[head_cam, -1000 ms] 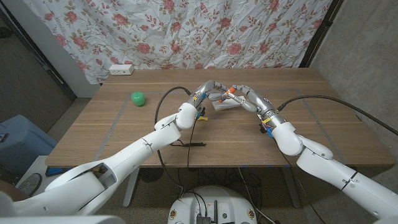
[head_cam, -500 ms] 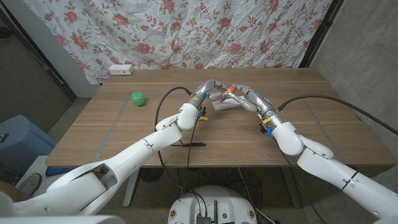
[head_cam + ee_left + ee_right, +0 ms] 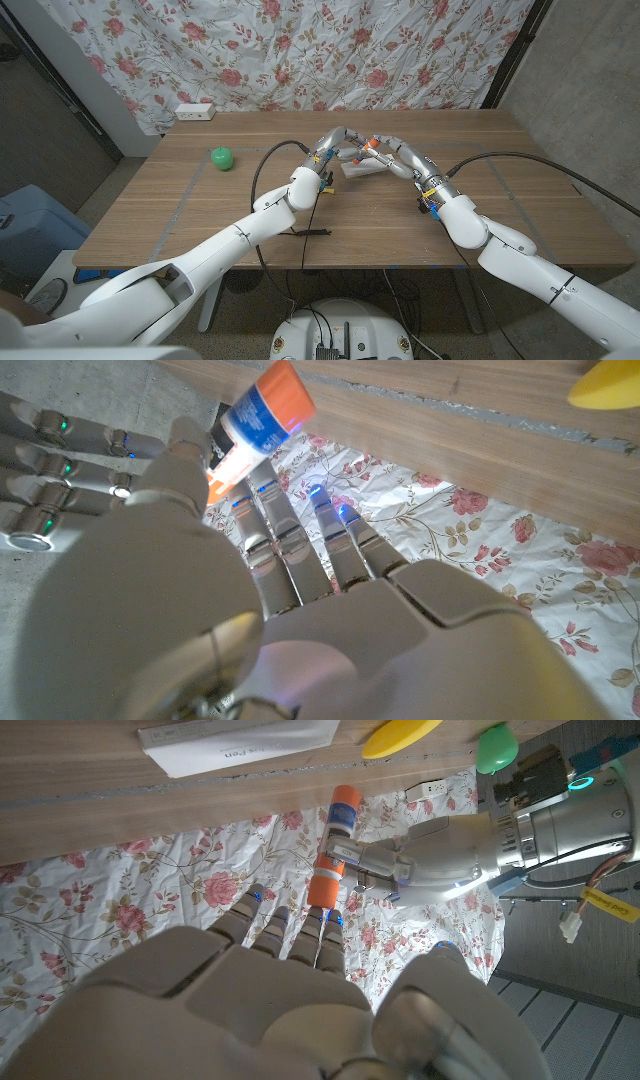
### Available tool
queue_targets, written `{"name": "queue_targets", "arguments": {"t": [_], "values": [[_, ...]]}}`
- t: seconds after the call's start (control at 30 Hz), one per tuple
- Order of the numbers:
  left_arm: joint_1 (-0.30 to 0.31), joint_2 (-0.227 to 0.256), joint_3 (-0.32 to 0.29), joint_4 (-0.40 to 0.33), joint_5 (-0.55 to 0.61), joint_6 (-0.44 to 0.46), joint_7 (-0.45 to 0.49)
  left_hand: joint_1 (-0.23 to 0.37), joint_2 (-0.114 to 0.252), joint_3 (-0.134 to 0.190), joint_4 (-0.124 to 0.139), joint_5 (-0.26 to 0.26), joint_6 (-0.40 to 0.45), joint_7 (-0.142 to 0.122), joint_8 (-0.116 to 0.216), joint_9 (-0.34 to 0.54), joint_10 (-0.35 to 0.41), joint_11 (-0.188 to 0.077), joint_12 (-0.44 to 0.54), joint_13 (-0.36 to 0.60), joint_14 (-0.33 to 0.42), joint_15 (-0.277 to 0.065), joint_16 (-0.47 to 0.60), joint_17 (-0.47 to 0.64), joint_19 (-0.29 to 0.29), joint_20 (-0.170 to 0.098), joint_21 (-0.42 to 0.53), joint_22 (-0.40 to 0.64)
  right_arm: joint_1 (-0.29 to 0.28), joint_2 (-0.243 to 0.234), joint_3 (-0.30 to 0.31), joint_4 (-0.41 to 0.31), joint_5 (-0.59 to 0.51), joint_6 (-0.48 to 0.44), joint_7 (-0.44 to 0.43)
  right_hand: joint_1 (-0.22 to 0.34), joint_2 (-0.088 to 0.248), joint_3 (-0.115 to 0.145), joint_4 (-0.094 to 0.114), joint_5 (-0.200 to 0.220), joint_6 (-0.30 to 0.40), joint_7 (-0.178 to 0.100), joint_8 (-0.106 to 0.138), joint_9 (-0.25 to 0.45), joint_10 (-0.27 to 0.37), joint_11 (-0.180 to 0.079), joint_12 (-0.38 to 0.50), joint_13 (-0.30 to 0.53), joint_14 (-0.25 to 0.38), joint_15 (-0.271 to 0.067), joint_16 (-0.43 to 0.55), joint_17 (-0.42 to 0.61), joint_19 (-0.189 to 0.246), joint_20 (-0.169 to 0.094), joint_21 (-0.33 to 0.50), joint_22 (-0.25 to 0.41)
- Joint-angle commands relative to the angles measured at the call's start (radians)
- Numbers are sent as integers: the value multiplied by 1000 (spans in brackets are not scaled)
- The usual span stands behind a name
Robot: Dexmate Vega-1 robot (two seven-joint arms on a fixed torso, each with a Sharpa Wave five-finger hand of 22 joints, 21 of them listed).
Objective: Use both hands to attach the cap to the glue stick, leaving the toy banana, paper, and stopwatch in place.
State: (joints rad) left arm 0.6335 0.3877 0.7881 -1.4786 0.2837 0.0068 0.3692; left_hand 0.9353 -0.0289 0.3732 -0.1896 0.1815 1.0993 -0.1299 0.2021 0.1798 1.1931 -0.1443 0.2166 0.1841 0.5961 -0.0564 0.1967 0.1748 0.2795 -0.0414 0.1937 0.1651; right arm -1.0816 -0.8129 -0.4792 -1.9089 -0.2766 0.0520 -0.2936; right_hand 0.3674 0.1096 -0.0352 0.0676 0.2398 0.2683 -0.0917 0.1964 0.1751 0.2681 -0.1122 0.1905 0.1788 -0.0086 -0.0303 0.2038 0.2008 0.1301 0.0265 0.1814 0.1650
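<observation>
Little had changed since a second before: the left hand fingers still held the glue stick and the right hand fingers were open, meeting raised above the table near its far edge, over the paper.

Left hand and right hand meet fingertip to fingertip, only the left gripping.

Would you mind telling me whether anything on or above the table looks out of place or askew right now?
Nothing stands out. The left hand holds the glue stick and the right hand is open close to it. The paper, toy banana and the green ball lie undisturbed on the table.
</observation>
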Motion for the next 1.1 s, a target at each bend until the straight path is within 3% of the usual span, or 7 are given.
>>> {"name": "queue_targets", "arguments": {"t": [0.03,1.1], "values": [[-5,-12,2,14,10,-5,32,102,86,10,9,-1,105,17,31,10,88,-75,3,8,11,-170,7,1,10,-16,2,3,2,1,-4,7,7,9,13,-2,11,6,4,-4,13,1,5,3,12,-4,7,5,5,-13,9,2,3,-6,6,3],[-18,-23,13,40,20,-22,49,119,74,-1,15,-8,120,11,34,12,107,-76,-7,6,18,-170,-1,1,15,-20,-1,4,29,4,-18,28,57,29,75,-11,19,12,3,-6,31,5,5,3,32,2,7,5,17,-14,13,2,8,-8,7,3]]}}
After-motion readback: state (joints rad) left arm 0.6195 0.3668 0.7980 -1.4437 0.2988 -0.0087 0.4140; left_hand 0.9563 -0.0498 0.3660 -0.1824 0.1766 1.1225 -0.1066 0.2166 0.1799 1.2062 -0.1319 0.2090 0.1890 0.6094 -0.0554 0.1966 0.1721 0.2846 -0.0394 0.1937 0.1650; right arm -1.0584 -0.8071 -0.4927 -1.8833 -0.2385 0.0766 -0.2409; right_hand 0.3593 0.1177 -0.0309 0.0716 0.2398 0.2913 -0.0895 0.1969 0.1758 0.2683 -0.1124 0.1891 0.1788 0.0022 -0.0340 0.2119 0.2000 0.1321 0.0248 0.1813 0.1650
